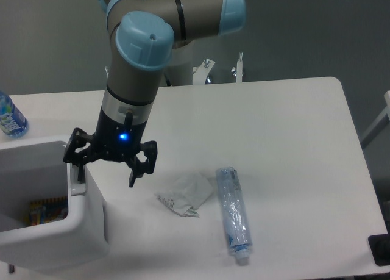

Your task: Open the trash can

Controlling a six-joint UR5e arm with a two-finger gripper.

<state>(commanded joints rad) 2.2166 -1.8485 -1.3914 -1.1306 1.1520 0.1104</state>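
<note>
The trash can (85,231) is a large boxy white bin at the table's front left corner, cut off by the frame's left edge. Its inside shows from above, with a colourful wrapper (46,210) lying in it. A small grey tab (78,186) sits on its right rim. My gripper (105,169) points down over that right rim and is open. Its left finger (74,160) is just above the tab, at the can's inner edge. Its right finger (135,173) hangs outside the can over the table. I cannot tell whether the left finger touches the rim.
A crumpled white paper (186,196) and a clear plastic bottle (234,216) lie on the white table (274,127) right of the gripper. A blue-labelled water bottle (9,118) stands at the far left edge. A dark object (381,249) is at the lower right corner.
</note>
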